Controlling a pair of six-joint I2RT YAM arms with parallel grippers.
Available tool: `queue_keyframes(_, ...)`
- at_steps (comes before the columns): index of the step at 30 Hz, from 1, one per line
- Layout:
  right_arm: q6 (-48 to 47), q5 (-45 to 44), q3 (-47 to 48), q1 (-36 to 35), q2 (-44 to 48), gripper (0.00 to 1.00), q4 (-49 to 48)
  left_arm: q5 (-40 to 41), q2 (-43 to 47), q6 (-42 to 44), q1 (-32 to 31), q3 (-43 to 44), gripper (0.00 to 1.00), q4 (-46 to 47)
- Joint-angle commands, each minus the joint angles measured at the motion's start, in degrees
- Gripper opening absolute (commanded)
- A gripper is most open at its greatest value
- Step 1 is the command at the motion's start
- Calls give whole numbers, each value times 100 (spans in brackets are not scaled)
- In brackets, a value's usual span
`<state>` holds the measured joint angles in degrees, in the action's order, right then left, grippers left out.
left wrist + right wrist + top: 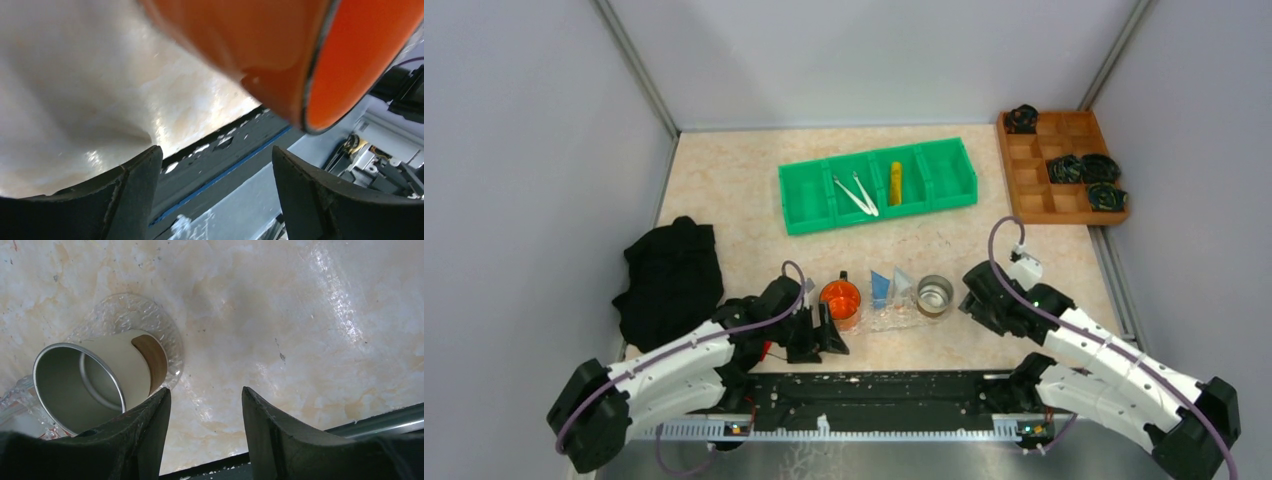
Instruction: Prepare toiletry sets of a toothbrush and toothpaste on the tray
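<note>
Two white toothbrushes (855, 194) lie crossed in a middle compartment of the green bin (804, 205), and a yellow toothpaste tube (895, 183) lies in the compartment to their right. The clear tray (891, 317) sits near the table's front. A blue toothpaste tube (881, 288) and a white one (902, 283) stand in it between an orange cup (841, 299) and a metal cup (935, 295). My left gripper (820, 337) is open and empty just below the orange cup (280, 50). My right gripper (970, 300) is open and empty, right of the metal cup (80, 385), which stands on the tray's end (167, 337).
A black cloth (669, 280) lies at the left by the left arm. A brown wooden compartmented box (1034, 185) holding several black coiled items stands at the back right. The black rail (884, 390) of the arm bases runs along the near edge.
</note>
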<state>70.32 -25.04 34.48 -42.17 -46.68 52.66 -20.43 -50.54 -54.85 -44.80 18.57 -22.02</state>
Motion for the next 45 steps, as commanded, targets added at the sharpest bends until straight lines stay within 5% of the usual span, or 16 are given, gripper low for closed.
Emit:
queue_keyframes(1,186,-23,-66,107,280,54,-114,700,-196,-623,-311,-106,83,1076)
queue_keyframes(7,219,-17,-166,175,629,53,-169,993,-623,-836,-601,-315,63,1846)
queue_keyframes(14,201,24,-275,228,652,53,-305,1232,-1154,-1037,-1009,-346,56,2123)
queue_keyframes(20,171,113,-354,244,649,52,-432,1560,-1495,-1212,-1301,-228,35,2124)
queue_keyframes(28,45,165,-352,303,722,52,-431,1964,-1494,-1615,-1701,-188,37,1816)
queue_keyframes(40,31,129,-430,342,262,51,-384,3256,772,-1988,-1761,-144,40,-608)
queue_keyframes(45,245,188,-460,376,-209,50,-464,3593,1175,-2426,-1740,-379,47,-918)
